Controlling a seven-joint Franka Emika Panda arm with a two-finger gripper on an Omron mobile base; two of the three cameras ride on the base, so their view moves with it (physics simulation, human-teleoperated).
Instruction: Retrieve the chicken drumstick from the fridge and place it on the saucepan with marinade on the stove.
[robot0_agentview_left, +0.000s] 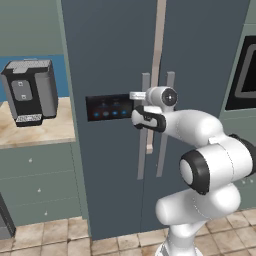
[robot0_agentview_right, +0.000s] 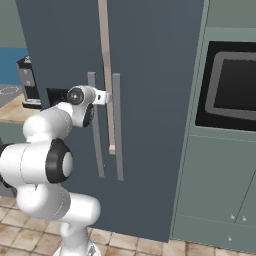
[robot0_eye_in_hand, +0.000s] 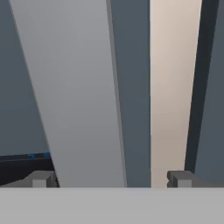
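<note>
The fridge (robot0_agentview_left: 110, 50) is a tall dark blue-grey unit whose two doors look shut. Its left bar handle (robot0_agentview_left: 142, 135) and right bar handle (robot0_agentview_left: 164, 135) flank a pale strip (robot0_agentview_left: 158, 45) at the door seam. My gripper (robot0_eye_in_hand: 111, 179) is open, close in front of the doors at handle height. In the hand view the left handle (robot0_eye_in_hand: 74, 96) and the pale strip (robot0_eye_in_hand: 173, 87) both lie between the two fingertips (robot0_eye_in_hand: 41, 179), and nothing is gripped. From the right base view the hand (robot0_agentview_right: 100, 97) reaches the left handle (robot0_agentview_right: 95, 145). The chicken drumstick, saucepan, marinade and stove are out of view.
A dark control panel (robot0_agentview_left: 107, 107) sits on the left door. A black and grey coffee machine (robot0_agentview_left: 30, 92) stands on the wooden counter (robot0_agentview_left: 45, 132) to the left, over pale green drawers. A built-in oven (robot0_agentview_right: 235, 85) and green cabinets flank the right side.
</note>
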